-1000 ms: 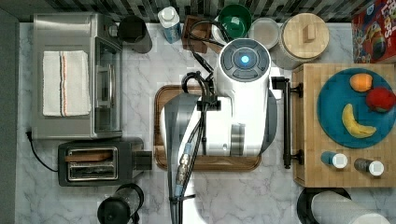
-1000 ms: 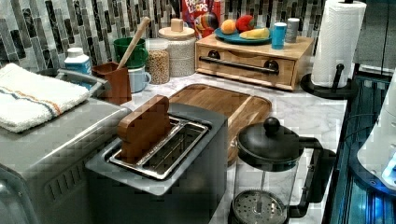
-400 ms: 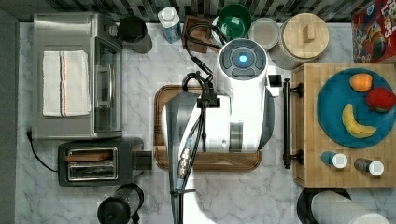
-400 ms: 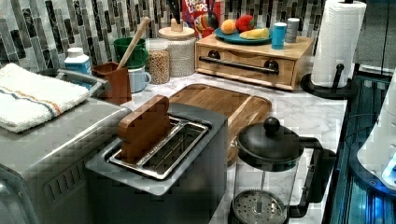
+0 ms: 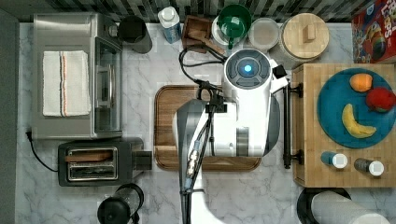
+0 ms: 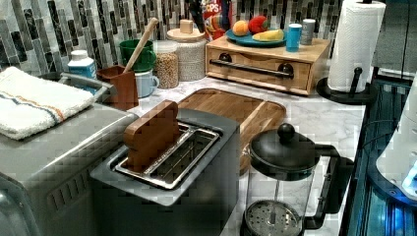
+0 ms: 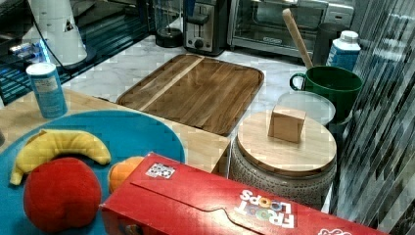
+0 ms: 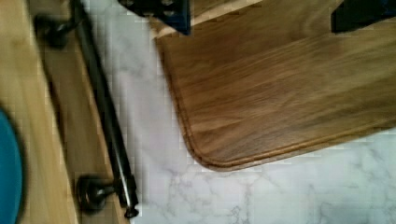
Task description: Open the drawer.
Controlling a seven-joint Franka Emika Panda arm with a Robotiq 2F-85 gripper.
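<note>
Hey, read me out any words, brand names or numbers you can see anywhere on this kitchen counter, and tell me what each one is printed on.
"FROOT LOOPS": on the red cereal box, upside down in the right view.
"OOPS": partial letters on the same box in the top view.
"PS": partial letters on the box in the left view.
Label on the blue shaker: too blurred to read.
Label on the blue bottle: too blurred to read.
Square code sticker on the box: not readable.

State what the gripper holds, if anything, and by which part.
Nothing is held. In the wrist view the gripper's fingers hang over the cutting board, apart from the drawer's handle.
</note>
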